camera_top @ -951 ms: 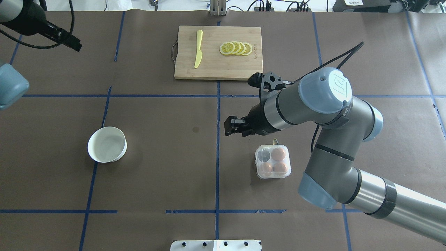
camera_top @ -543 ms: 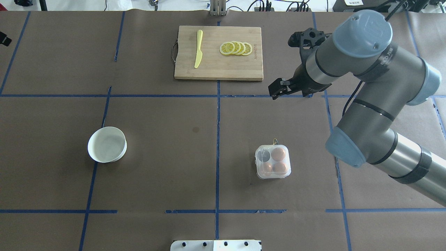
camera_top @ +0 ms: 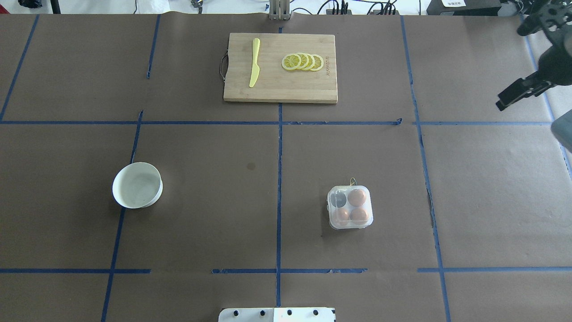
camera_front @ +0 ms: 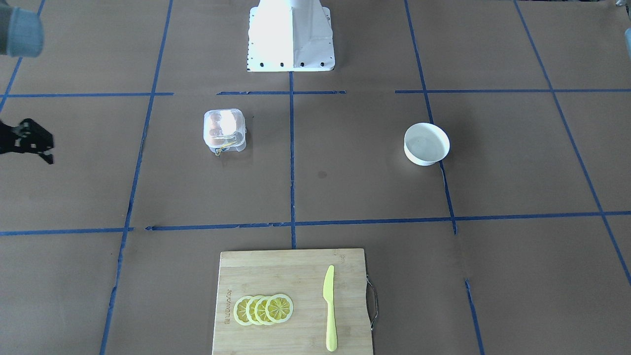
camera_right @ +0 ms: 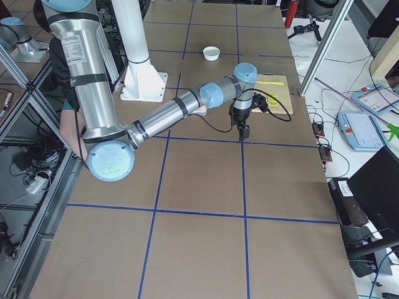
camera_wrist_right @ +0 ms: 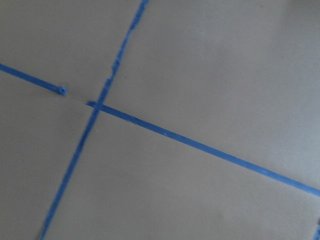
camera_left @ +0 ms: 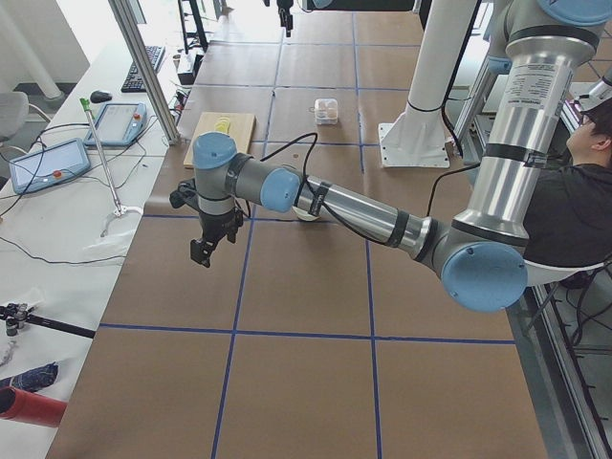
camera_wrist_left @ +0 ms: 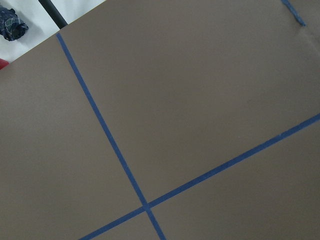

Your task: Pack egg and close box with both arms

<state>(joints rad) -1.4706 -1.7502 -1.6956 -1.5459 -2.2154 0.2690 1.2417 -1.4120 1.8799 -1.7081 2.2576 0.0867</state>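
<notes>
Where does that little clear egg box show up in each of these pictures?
Front-facing: the box left of centre, upper half.
Overhead: the box right of centre, lower half.
Exterior left: the box tiny, top centre, far down the table.
Exterior right: cannot pick it out; the right arm probably covers it.
Left wrist: not in it.
Right wrist: not in it.
Landmark: the wooden cutting board, visible in all four exterior views.

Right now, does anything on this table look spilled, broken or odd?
Nothing is spilled or broken. One oddity: the box holds three brown eggs, while its fourth cell looks dark and seemingly empty.
</notes>
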